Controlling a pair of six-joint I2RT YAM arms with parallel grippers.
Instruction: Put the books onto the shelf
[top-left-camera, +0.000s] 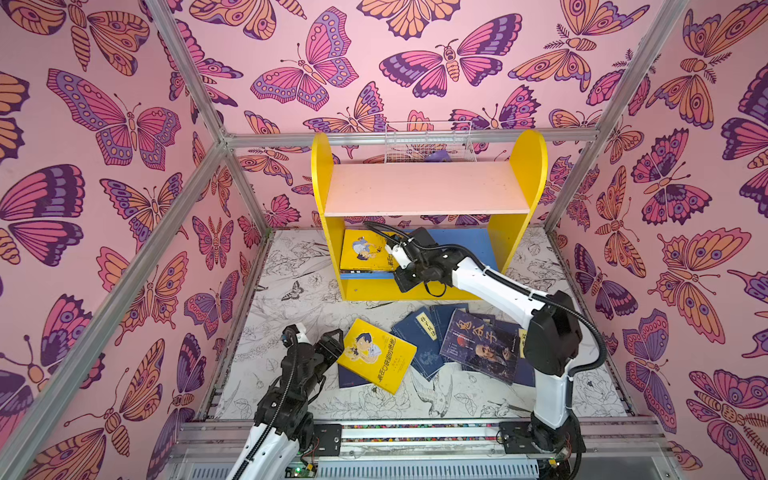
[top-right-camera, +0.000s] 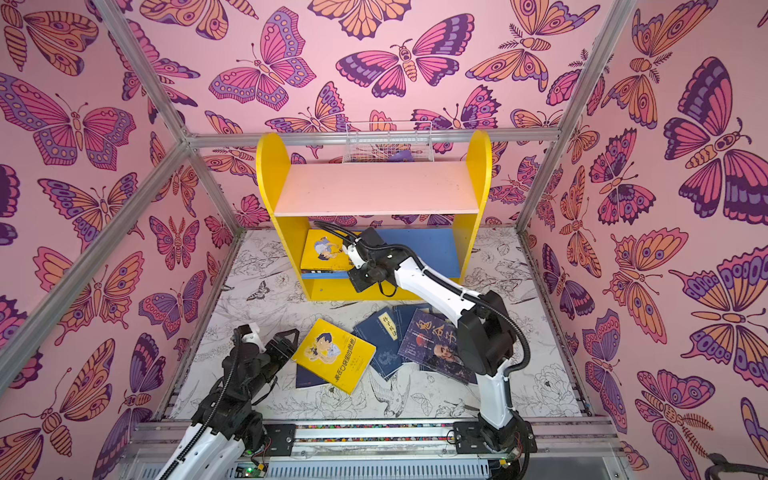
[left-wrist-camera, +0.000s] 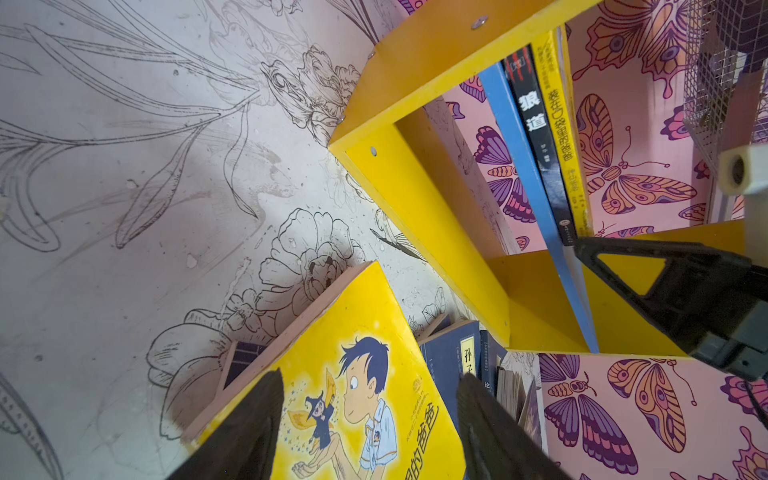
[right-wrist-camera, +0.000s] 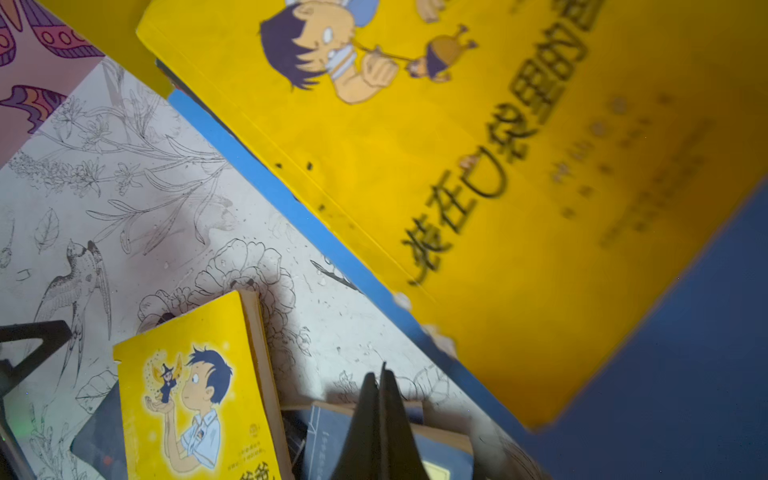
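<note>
The shelf (top-left-camera: 428, 189) stands at centre, upper half of both top views, its pink top board bare; on its blue lower board (top-left-camera: 465, 245) a yellow book (top-left-camera: 363, 249) lies flat at the left end, on top of a black book (left-wrist-camera: 536, 129) whose spine shows in the left wrist view. The other books are loose on the surface (top-left-camera: 291, 266) below the shelf: a second yellow book (top-left-camera: 376, 353) at lower centre, long axis running from upper left to lower right of the frame, resting partly on a navy book (top-left-camera: 351, 380), and to its right an overlapping heap of navy books (top-left-camera: 422, 340) topped by a dark portrait book (top-left-camera: 484, 347). The left tool (top-left-camera: 330, 338) sits released, jaws apart, at the upper left edge of the second yellow book, not gripping it. The right tool (right-wrist-camera: 380, 415) is clenched on nothing, reaching over the lower board's front edge just beside the shelved yellow book. These paperbacks look light and thin, with glossy covers likely to slide on one another, and floppy if pinched by a corner. The raised edge of the second yellow book, propped on the navy one, seems the best place to grip, near the middle of a long side.
</note>
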